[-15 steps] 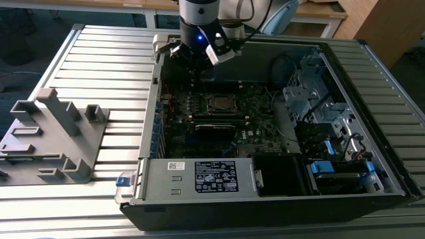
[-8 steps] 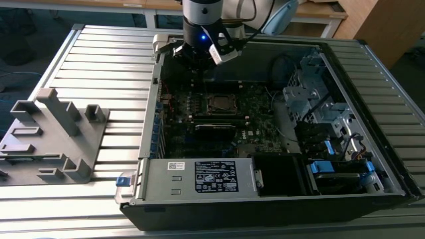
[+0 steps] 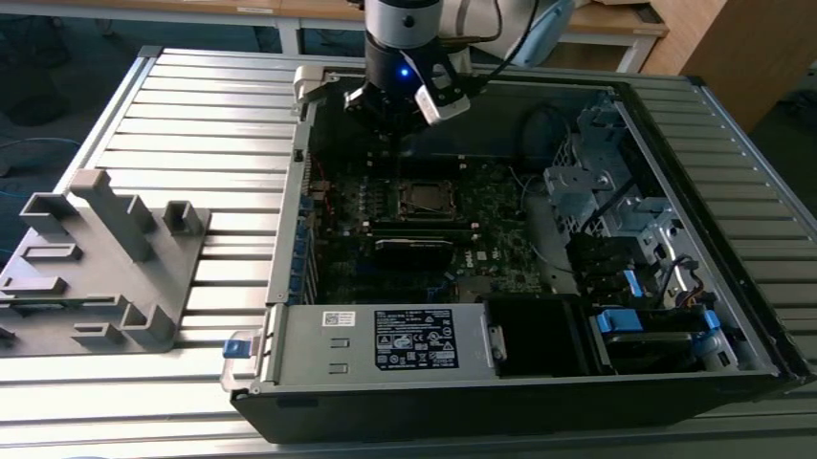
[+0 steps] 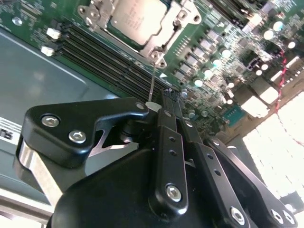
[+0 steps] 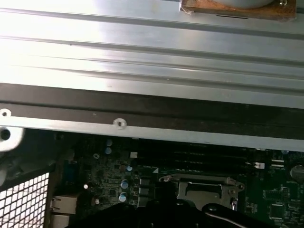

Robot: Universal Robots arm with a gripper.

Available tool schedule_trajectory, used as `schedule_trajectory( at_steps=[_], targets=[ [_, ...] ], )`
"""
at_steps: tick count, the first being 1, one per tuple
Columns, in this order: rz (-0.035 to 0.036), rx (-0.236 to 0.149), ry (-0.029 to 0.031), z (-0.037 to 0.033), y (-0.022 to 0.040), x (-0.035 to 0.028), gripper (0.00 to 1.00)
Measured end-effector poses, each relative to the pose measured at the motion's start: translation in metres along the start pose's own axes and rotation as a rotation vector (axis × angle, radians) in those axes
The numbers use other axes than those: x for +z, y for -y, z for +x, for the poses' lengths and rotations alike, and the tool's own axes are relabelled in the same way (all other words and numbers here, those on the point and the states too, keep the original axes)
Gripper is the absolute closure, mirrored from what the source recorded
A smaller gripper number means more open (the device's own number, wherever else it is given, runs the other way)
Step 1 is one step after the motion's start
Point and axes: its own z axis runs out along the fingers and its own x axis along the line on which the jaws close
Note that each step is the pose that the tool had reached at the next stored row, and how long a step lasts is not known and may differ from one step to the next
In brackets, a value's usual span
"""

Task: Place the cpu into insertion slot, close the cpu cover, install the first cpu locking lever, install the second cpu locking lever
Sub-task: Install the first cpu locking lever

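Standing at about nine o'clock from the open computer case [image 3: 511, 413] in the exterior view, a grey plastic fixture [image 3: 109, 258] is resting on the slatted aluminium table [image 3: 205, 115]. The case is lying on its side with its motherboard [image 3: 498, 260] facing up, and a silver power supply [image 3: 320, 356] is sitting at roughly seven o'clock inside it. The arm is reaching down into the case at about eleven o'clock. Its gripper [image 3: 396, 129] is hanging just over the board, at twelve o'clock from the insertion slot [image 3: 442, 207] near the board's middle. The cpu [image 3: 422, 197] is sitting in that slot with its dull silver top showing. In the second wrist view the cpu [image 4: 135, 16] is lying seated, with the cpu cover [image 4: 159, 43] lying flat over its edges and long black memory slots [image 4: 104, 59] running just beside it. There the gripper [image 4: 168, 97] is showing its black fingers [image 4: 167, 124] drawn together, with no gap between the tips. A thin wire locking lever [image 4: 152, 80] is stretching from the cover's corner to just beside those tips; whether it is touching them I cannot tell. In the first wrist view the cpu cover [image 5: 180, 187] is lying flat on the board. Further right in the exterior view, a metal drive cage [image 3: 594, 163] is occupying the case's two o'clock corner, with blue tabs [image 3: 626, 320] at four o'clock.
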Motion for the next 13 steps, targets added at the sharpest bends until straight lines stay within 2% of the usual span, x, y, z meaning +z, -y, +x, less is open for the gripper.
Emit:
schedule_trajectory(
  at_steps=[5, 13],
  targets=[
    [0.0001, 0.001, 0.0, -0.0101, 0.0008, 0.0002, 0.89],
    [-0.0003, 0.001, 0.0004, -0.0104, 0.0008, 0.0011, 0.89]
  ],
)
